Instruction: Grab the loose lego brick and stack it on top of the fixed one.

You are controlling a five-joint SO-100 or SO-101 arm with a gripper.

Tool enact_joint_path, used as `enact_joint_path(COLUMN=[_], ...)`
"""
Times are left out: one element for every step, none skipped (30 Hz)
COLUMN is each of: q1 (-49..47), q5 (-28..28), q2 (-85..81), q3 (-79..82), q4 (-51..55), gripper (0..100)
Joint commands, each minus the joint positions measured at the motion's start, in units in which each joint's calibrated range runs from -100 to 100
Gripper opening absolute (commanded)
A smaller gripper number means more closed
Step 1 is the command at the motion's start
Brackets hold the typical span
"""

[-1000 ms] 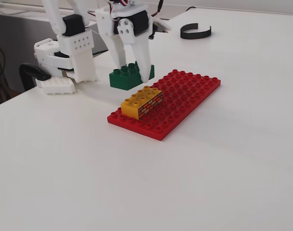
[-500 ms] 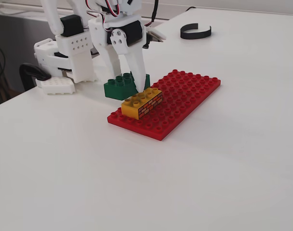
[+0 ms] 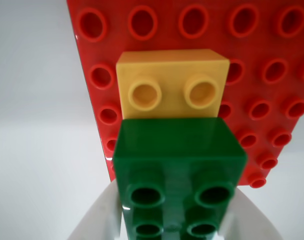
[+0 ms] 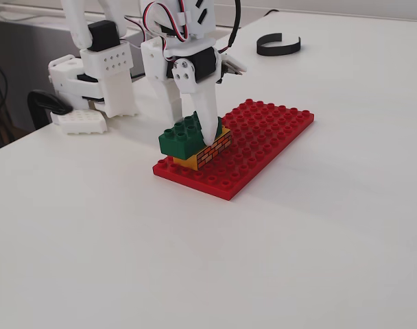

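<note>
The dark green loose brick (image 3: 177, 160) is held between my white fingers (image 3: 99, 215), studs up. It sits over the near part of the yellow fixed brick (image 3: 172, 82), whose two far studs stay uncovered. In the fixed view the green brick (image 4: 184, 137) rests on or just above the yellow brick-patterned brick (image 4: 212, 151), offset to the left. I cannot tell if it is pressed down. The yellow brick sits at the near left corner of the red baseplate (image 4: 263, 137). My gripper (image 4: 198, 133) is shut on the green brick.
A black curved band (image 4: 278, 44) lies at the back of the white table. The arm's white base (image 4: 99, 75) and a black clamp (image 4: 47, 103) stand at the back left. The red baseplate (image 3: 272, 75) stretches away to the right.
</note>
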Motion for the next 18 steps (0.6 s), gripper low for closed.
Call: enact_joint_path(q1=[-2.5, -2.9, -3.0, -3.0, -2.8, -2.6, -2.5, -2.5, -2.7, -2.9, -3.0, -3.0, -3.0, -3.0, -3.0, -3.0, -3.0, -2.8], q5=[-0.9, -0.9, -0.9, -0.9, -0.9, -0.9, -0.9, -0.9, -0.9, -0.9, -0.9, -0.9, -0.9, -0.9, -0.9, -0.9, -0.9, -0.9], q2=[0.7, 0.7, 0.7, 0.6, 0.3, -0.3, -1.2, -2.3, -3.6, -4.9, -6.1, -7.4, -8.2, -8.7, -9.1, -9.3, -9.3, -9.3], q3=[-1.4, -2.0, -2.5, -3.1, -3.9, -4.4, -5.0, -5.6, -6.0, -6.5, -6.9, -7.4, -7.6, -7.7, -7.4, -6.8, -6.6, -6.0], q4=[1.6, 2.3, 3.0, 3.7, 4.2, 4.8, 5.6, 6.5, 7.6, 8.5, 9.3, 10.2, 10.8, 11.2, 11.3, 11.0, 10.9, 10.7], gripper=[9, 9, 9, 9, 9, 9, 9, 9, 9, 9, 9, 9, 9, 9, 9, 9, 9, 9])
